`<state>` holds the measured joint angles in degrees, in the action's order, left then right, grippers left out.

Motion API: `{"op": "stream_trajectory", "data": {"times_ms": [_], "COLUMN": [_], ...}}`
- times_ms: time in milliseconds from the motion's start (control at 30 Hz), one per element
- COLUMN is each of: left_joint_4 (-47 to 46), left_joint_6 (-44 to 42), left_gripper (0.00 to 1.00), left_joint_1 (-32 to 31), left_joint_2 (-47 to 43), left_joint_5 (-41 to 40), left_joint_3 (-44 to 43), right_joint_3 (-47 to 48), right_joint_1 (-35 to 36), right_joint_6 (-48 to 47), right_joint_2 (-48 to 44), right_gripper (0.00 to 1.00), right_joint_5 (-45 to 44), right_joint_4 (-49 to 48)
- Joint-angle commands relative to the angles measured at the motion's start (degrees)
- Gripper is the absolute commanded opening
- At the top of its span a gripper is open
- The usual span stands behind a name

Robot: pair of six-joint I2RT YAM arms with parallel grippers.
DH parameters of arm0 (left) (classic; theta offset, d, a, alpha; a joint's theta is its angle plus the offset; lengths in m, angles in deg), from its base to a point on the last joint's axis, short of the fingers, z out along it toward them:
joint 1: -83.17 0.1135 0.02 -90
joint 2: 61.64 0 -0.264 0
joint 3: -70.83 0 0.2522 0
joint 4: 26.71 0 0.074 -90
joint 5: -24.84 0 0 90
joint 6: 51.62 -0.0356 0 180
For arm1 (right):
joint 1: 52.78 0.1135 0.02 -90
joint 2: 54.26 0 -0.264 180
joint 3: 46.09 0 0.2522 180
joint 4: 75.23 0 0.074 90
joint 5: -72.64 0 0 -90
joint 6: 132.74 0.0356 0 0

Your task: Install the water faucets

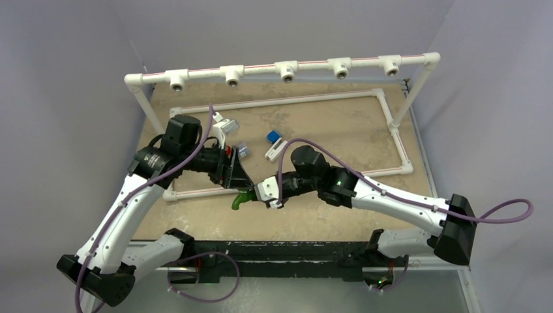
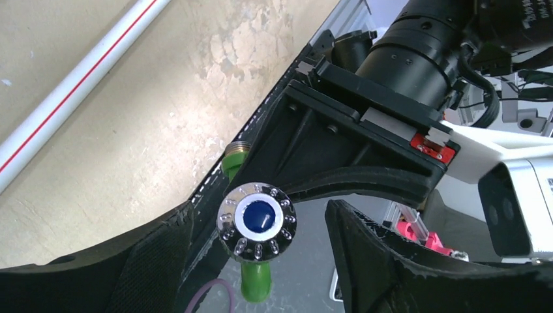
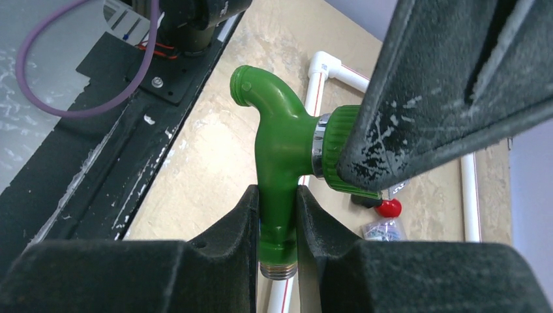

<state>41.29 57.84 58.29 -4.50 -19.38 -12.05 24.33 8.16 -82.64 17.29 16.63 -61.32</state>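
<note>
Tan tabletop [image 1: 326, 127]; right jaws tight on green faucet [image 3: 279, 153], left jaws apart, around its handle

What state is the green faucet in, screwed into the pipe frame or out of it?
Out. The right tool grips the green faucet, threaded end bare, far from the pipe frame's sockets.

The tan table [image 1: 326, 130] carries a white pipe frame [image 1: 280, 100] and a small blue block beside a white oblong object.
</note>
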Motion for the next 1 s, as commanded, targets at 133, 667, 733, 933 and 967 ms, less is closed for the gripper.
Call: {"op": "stream_trajectory", "data": {"times_ms": [133, 667, 733, 933, 967], "left_joint_4": [0.43, 2.53, 2.49, 2.45, 2.45], "left_joint_6": [-1.80, -2.63, -2.59, -2.50, -2.50], "left_gripper": [0.60, 0.56, 0.56, 0.47, 0.44], "left_joint_1": [-0.25, -0.25, -0.25, -0.23, -0.25], "left_joint_2": [1.25, 1.13, 1.29, 1.74, 1.94], "left_joint_5": [3.08, 3.52, 3.47, 2.93, 3.20], "left_joint_3": [0.42, 1.84, 1.80, 1.71, 1.75], "right_joint_3": [3.34, 3.38, 3.36, 4.22, 4.58], "right_joint_1": [0.93, 1.01, 1.00, 1.23, 1.27], "right_joint_6": [-3.93, -3.62, -3.33, -2.97, -2.87], "right_joint_2": [0.16, -0.82, -0.81, -0.22, -0.12], "right_gripper": [0.00, 0.00, 0.00, 0.00, 0.00], "right_joint_5": [0.11, -0.99, -0.92, -0.81, -0.83], "right_joint_4": [1.39, 2.01, 2.05, 2.89, 3.13]}}
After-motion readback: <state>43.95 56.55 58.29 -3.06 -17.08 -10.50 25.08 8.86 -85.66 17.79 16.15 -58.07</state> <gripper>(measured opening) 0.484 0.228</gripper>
